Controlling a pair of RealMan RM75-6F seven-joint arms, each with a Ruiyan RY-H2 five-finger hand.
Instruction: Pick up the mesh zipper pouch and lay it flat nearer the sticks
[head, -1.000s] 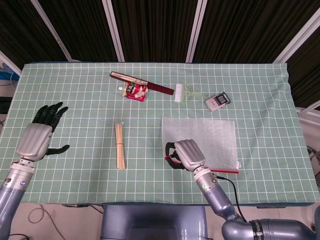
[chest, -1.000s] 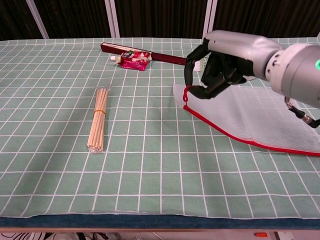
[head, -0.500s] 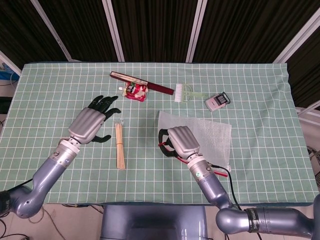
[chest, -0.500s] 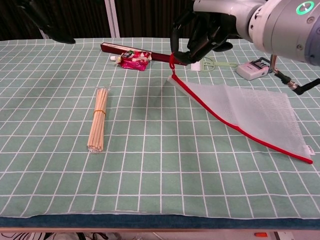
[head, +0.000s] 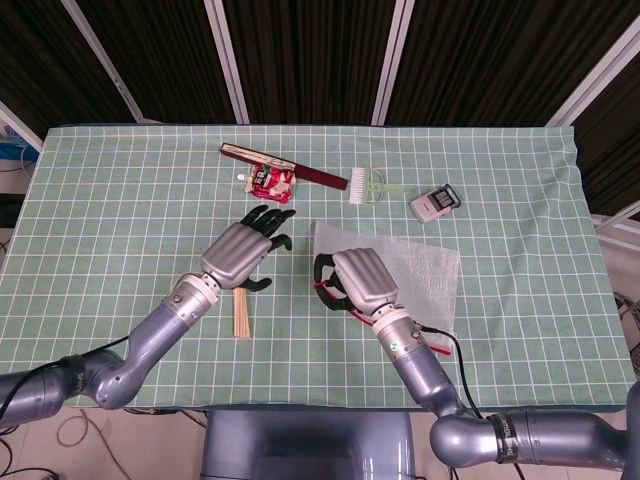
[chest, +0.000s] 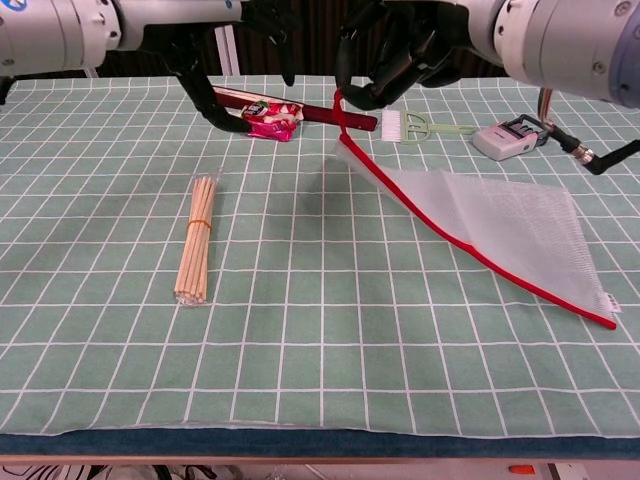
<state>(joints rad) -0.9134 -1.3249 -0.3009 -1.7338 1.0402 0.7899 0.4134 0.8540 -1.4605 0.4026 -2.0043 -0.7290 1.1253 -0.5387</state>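
The mesh zipper pouch (chest: 500, 220) is clear with a red zipper edge. My right hand (head: 358, 282) (chest: 400, 55) pinches its red-edged corner and holds that end raised, while the far corner still rests on the cloth. The pouch (head: 420, 270) shows behind the hand in the head view. The bundle of wooden sticks (chest: 197, 238) lies left of the pouch, and only its lower end (head: 240, 318) shows under my left hand (head: 242, 250). My left hand (chest: 215, 60) hovers above the sticks with fingers spread, holding nothing.
A dark red case (head: 282, 164) and a red snack packet (head: 270, 184) lie at the back. A white brush (head: 370, 186) and a small grey device (head: 434, 204) lie to their right. A green checked cloth (head: 120, 200) covers the table.
My left hand has swung in from the left to above the sticks. My right hand has lifted the pouch corner slightly higher and a little leftward.
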